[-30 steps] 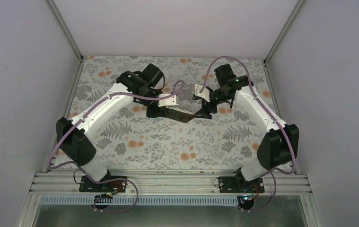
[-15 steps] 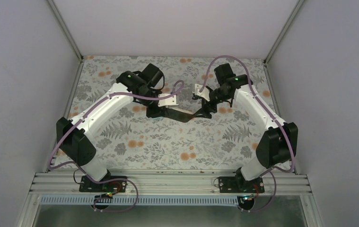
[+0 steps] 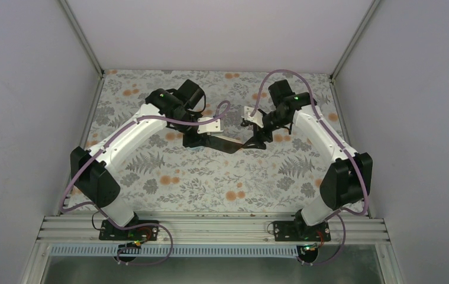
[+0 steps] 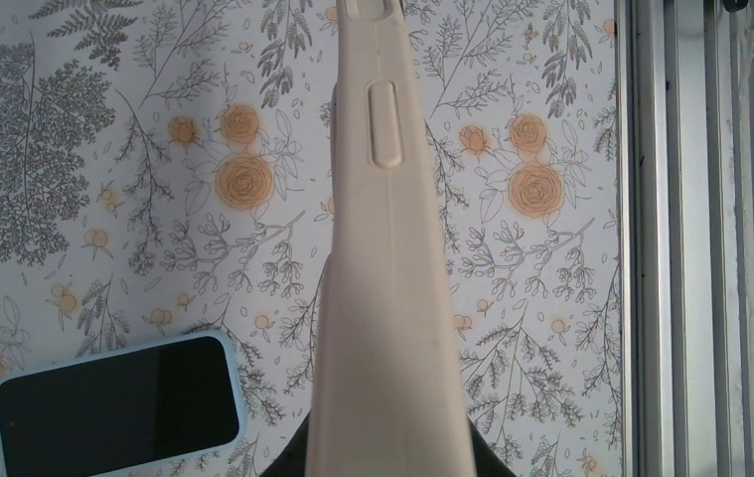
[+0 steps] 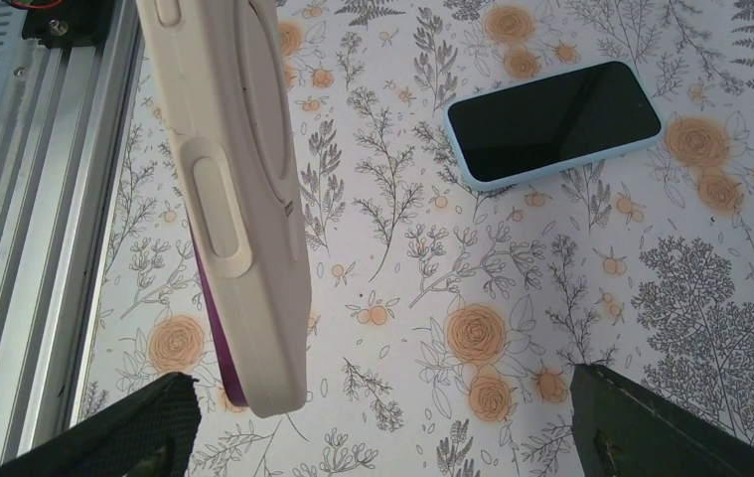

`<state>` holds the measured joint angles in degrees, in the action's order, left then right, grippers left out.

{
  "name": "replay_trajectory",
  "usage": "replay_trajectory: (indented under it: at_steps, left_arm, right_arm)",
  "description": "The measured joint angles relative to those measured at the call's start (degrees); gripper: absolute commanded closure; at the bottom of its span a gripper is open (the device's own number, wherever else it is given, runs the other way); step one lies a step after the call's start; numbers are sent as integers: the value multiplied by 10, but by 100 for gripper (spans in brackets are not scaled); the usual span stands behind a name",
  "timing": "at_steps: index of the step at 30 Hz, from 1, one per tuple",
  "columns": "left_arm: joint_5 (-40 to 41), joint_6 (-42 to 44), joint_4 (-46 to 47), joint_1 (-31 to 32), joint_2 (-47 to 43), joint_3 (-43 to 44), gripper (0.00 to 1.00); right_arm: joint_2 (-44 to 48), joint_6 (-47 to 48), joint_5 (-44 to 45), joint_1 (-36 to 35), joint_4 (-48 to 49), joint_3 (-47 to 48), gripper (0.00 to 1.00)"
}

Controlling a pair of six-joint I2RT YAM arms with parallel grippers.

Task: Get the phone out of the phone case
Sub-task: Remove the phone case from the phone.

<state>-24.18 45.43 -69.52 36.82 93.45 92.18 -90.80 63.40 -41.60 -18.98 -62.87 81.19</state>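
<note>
A beige phone case [image 4: 384,298] stands edge-on above the floral table, with my left gripper [image 4: 389,469] shut on its near end. A purple strip, the phone [image 5: 212,328], shows along one edge of the case [image 5: 243,229]. In the top view the cased phone [image 3: 229,142] spans the gap between the two grippers. My right gripper [image 5: 382,437] is open, and the free end of the case hangs between its fingers, close to the left finger [image 5: 144,432] and not touching it. The right finger [image 5: 661,427] is well clear.
A second phone in a light blue case [image 5: 551,121] lies flat, screen up, on the table below the left gripper [image 4: 114,402]. The aluminium rail [image 4: 700,238] runs along the near table edge. Grey walls enclose the table on three sides.
The right arm has hardly moved. The left arm and the case have not moved.
</note>
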Motion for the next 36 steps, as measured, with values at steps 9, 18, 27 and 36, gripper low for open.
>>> replay_trajectory:
  at_steps: [9,18,27,36]
  left_arm:
    - [0,0,-9,0,0,1,98]
    - [0,0,-11,0,0,1,98]
    - [0,0,-11,0,0,3,98]
    - [1,0,-19,-3,0,13,98]
  right_arm:
    - [-2,1,0,1,0,0,9]
    - [-11,5,-2,8,-1,2,9]
    - [-15,7,-3,8,2,2,9]
    - [-17,-14,-2,17,28,-3,9]
